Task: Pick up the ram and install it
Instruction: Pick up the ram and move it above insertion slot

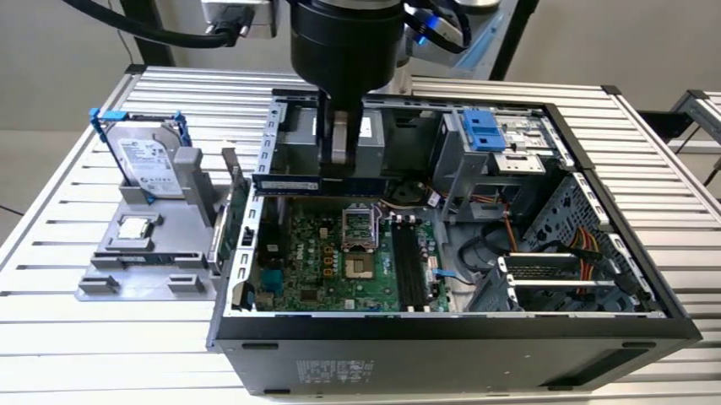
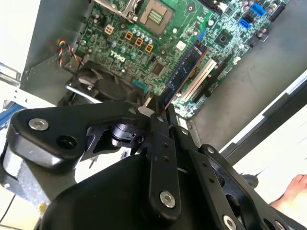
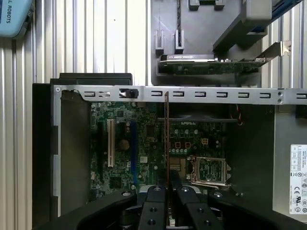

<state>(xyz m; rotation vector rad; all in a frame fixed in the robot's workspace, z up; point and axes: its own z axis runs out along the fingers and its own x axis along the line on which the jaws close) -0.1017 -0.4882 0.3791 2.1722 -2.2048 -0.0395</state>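
Tool closed tight on the ram, gripping it near mid-length. The stick is held level and on edge, with its ends projecting to either side. In the first wrist view the ram shows edge-on, running straight out from between the fingers. Below it lies the motherboard, inside the open case. The case stands on a slatted surface.

Bright, even light filled the exterior view, and the slatted metal table glared almost white. The inside of the open computer case showed clearly. In the second wrist view, the corners burned out white around the dark gripper.
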